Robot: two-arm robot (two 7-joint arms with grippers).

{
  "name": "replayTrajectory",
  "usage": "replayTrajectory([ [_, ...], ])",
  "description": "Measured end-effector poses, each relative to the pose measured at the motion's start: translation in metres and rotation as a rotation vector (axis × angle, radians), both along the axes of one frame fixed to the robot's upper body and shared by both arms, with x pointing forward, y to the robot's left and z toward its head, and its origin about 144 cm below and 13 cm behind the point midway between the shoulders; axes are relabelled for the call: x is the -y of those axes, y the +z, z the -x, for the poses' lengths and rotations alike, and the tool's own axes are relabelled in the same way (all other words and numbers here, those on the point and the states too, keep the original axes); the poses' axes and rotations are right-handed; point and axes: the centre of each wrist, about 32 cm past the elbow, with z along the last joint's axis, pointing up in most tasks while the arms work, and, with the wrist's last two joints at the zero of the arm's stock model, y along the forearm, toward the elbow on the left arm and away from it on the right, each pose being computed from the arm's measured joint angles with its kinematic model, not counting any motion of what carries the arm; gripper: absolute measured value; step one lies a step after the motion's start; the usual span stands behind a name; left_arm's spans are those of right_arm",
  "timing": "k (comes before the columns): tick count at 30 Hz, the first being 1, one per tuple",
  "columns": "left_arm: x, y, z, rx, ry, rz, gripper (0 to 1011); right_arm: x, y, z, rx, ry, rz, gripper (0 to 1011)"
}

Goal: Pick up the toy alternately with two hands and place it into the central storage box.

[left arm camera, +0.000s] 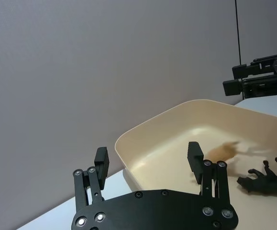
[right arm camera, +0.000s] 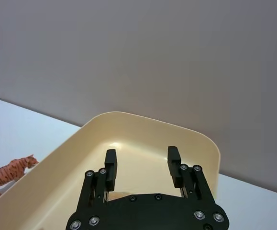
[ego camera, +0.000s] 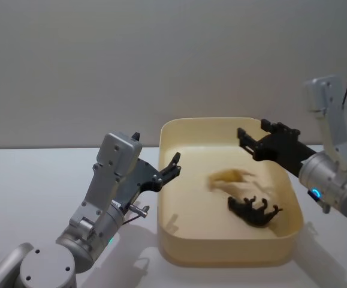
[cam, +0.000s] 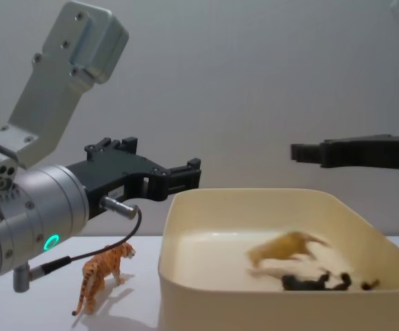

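1. A tan toy sits within the walls of the central storage box, near its middle. Its outline is smeared, so its pose cannot be told.
2. Just beside it, toward the box's near right corner, a black toy animal lies toppled on the box floor with its legs sticking out.
3. An orange striped tiger toy stands upright on the desk, outside the box and near its left wall.
4. The cream box rests on the white desk between the two arms, its open top facing up.
5. The left hand hovers at the box's left rim, above the tiger and pointing toward the box's inside. It is released: the left wrist view shows its fingers spread wide with nothing between them.
6. The right hand hangs over the far right part of the box, pointing toward the left. It too is released and empty, its fingers well apart.
7. The left arm is a thick silver cylinder with a green ring light.
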Motion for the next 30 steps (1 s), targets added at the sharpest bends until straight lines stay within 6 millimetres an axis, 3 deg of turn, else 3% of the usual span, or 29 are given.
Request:
replayTrajectory([
  [6,0.000,0.000,0.000,0.000,0.000,0.000,1001,-0.008,0.003,-0.002,-0.012,0.032,-0.003,784],
  [14,0.000,0.000,0.000,0.000,0.000,0.000,1001,-0.009,0.004,-0.003,-0.015,0.042,-0.005,984],
  [30,0.000,0.000,0.000,0.000,0.000,0.000,1001,0.025,0.006,0.013,0.006,-0.056,-0.029,1001],
])
